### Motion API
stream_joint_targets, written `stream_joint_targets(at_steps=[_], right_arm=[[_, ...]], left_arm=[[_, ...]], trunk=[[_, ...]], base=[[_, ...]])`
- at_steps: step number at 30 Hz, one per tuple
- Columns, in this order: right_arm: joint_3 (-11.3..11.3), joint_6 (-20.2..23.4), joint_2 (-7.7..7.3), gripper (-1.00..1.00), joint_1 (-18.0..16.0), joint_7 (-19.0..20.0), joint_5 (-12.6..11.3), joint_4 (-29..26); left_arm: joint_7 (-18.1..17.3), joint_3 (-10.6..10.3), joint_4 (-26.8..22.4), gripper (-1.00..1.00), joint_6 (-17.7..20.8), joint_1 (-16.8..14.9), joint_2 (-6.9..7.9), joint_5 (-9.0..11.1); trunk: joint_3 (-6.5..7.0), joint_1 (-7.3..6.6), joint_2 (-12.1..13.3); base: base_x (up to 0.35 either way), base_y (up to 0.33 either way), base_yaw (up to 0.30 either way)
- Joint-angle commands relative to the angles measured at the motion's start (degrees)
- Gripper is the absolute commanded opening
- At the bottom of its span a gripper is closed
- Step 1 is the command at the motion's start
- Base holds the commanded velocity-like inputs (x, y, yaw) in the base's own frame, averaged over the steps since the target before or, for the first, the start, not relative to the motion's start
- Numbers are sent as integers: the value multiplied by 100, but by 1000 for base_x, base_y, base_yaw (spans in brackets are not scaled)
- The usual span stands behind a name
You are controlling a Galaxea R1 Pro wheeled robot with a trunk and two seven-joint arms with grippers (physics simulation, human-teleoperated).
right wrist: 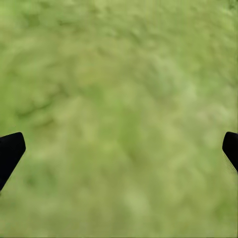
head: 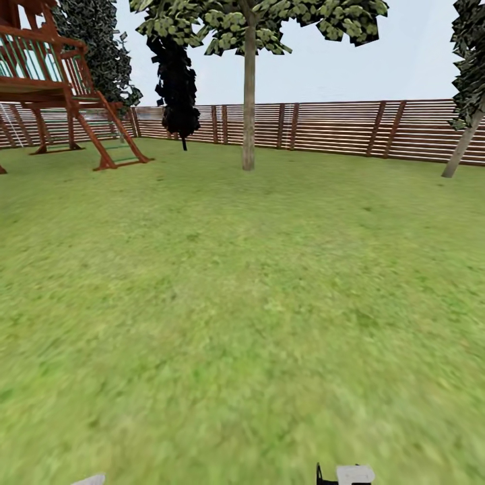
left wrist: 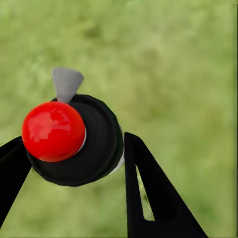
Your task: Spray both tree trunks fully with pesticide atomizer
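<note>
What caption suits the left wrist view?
Left tool shut on the pesticide atomizer, red top toward the camera, above blurry grass.

Flat, even daylight lit my views; no cast shadows showed. The grass point(head: 236, 323) looked smeared and blurry, and a soft highlight glinted on the atomizer's red top point(left wrist: 53, 131).
</note>
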Motion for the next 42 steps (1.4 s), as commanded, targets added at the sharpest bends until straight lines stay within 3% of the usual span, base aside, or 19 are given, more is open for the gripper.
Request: stream_joint_targets(at_steps=[1,42], right_arm=[[44,2,1,100,-4,-57,16,5],[44,2,3,100,-6,-57,16,5]], left_arm=[[-8,3,4,-100,-20,-3,0,31],[-8,7,4,-100,-17,-6,2,35]], trunk=[[-5,3,-2],[-5,3,-2]], base=[[339,0,0],[339,0,0]])
